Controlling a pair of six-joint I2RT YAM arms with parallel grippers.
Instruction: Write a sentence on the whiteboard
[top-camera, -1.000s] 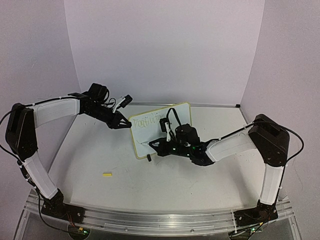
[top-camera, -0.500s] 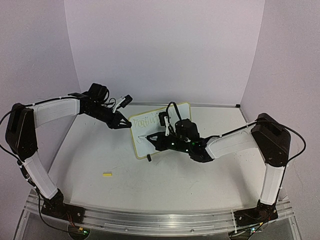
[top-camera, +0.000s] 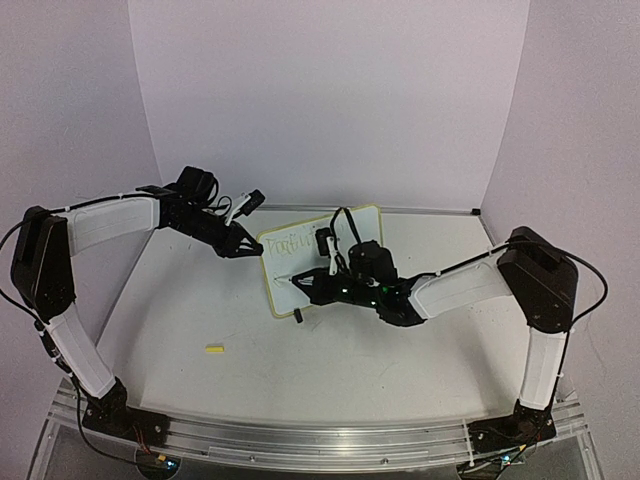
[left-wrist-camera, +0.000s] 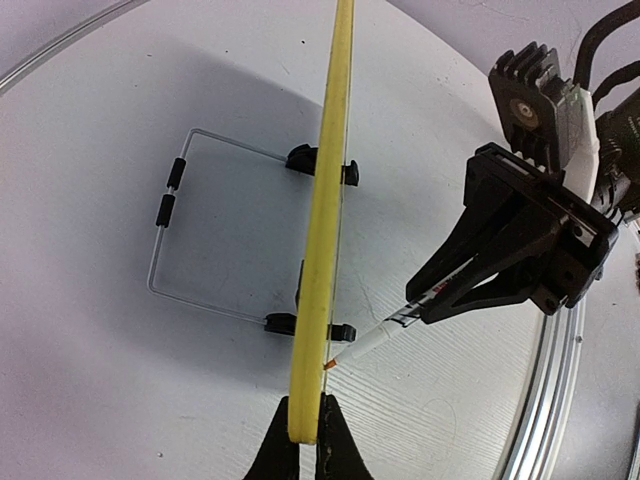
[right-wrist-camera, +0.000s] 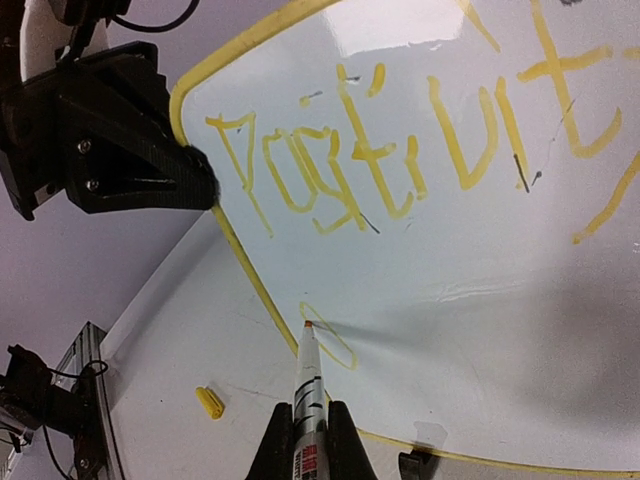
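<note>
Here our right gripper (right-wrist-camera: 310, 440) pinches the marker (right-wrist-camera: 308, 375), its tip touching the whiteboard (right-wrist-camera: 480, 280) below the yellow sentence (right-wrist-camera: 400, 150). The whiteboard stands mid-table (top-camera: 190, 300), long axis left-right, face nearward. Beyond, our left gripper (left-wrist-camera: 306, 442) clamps its left edge.

One whiteboard (top-camera: 300, 252) stands on one table (top-camera: 350, 370). Two grippers meet at it: the left gripper (top-camera: 250, 250) at its left edge and the right gripper (top-camera: 303, 285) in front of its face. One marker (right-wrist-camera: 308, 385) points at that face. The sentence (right-wrist-camera: 400, 150) so far amounts to one line of yellow handwriting, plus one small loop below it (barely a letter). Two black feet (left-wrist-camera: 300, 155) sit under the whiteboard. Behind it is one wire stand (left-wrist-camera: 163, 210) with two black sleeves. One yellow cap (top-camera: 214, 349) lies in front of the whiteboard, well apart.
</note>
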